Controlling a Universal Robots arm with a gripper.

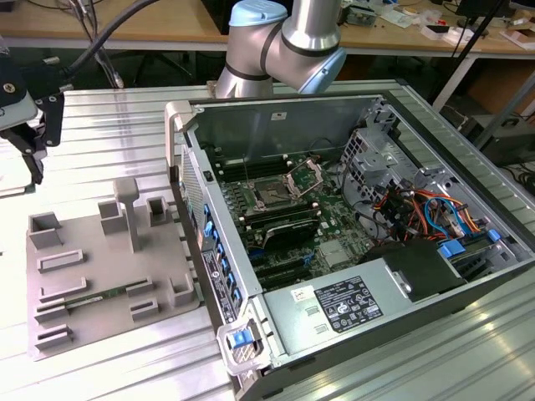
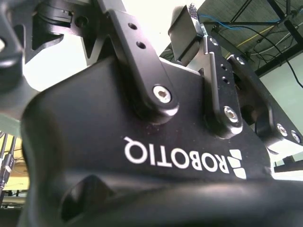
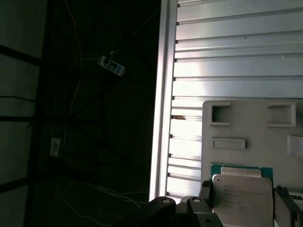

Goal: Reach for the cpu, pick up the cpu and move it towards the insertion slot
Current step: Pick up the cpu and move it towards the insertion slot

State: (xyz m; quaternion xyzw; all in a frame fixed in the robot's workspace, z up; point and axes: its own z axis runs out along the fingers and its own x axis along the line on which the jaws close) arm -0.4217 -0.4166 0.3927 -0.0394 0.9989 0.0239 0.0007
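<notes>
In the first wrist view the cpu, a flat square chip with a silvery top and a green edge, sits close to the camera between two dark fingers. My gripper is shut on it, above the grey tray. In the exterior view my gripper hangs at the far left, above the metal table and beside the tray. The insertion slot is a dark square socket on the green board inside the open computer case, with its silver retention frame raised. It lies well to the right of my gripper.
The case's upright wall stands between the tray and the board. A pale greenish chip, memory slots, a power supply and cable bundles fill the case. The arm's base stands behind the case's far side.
</notes>
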